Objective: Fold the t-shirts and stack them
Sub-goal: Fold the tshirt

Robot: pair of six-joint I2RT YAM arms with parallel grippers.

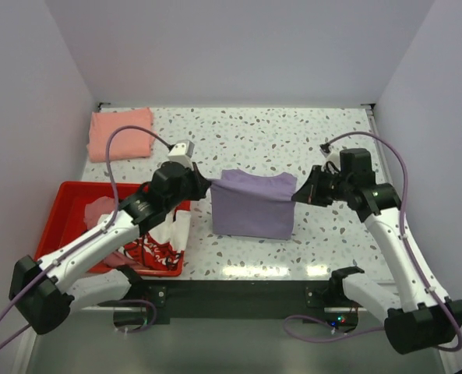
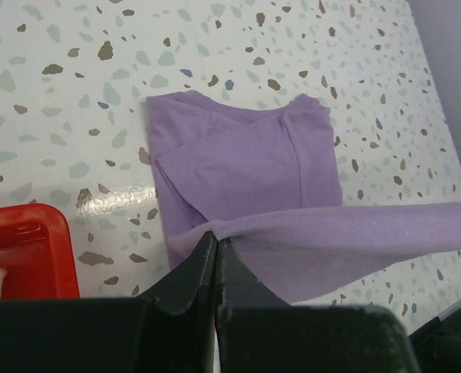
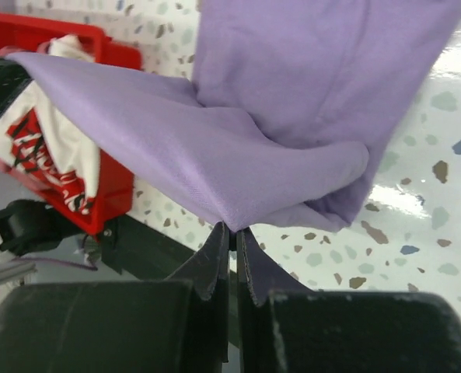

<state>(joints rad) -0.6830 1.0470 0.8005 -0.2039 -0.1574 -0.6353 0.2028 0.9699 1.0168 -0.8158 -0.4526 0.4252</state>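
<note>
1. Arm bases sit at 6 o'clock in the top view, with both arms reaching in toward the table (image 1: 332, 140) centre.
   - The left gripper (image 1: 205, 184) is clamped on the purple tee (image 1: 250, 209) at its 10 o'clock corner, and the right gripper (image 1: 299, 192) on its 2 o'clock corner.
   - The held edge is raised and taut, running 9 to 3 o'clock. The rest of the tee drapes toward 6 o'clock onto the table.
   - Both arms are equally near the tee, forearms angled inward.
   - A folded pink tee (image 1: 121, 134) lies at 10 o'clock, well apart.
   - The tray (image 1: 59, 204) at 8 o'clock holds a printed tee (image 1: 164, 243).

2. In the left wrist view the jaws are pressed together on a fold of purple cloth, which stretches away toward 3 o'clock.
   - The flat part of the tee lies at 12 o'clock from the fingers.
   - A tray corner shows at 8 o'clock.

3. In the right wrist view the jaws are likewise pinched tight on a bunched purple corner.
   - Cloth spans toward 10 o'clock, and the tray and printed tee show under it.

4. Judgement: the fold turns on this edge, so both arms should carry it together, level and parallel.
</note>
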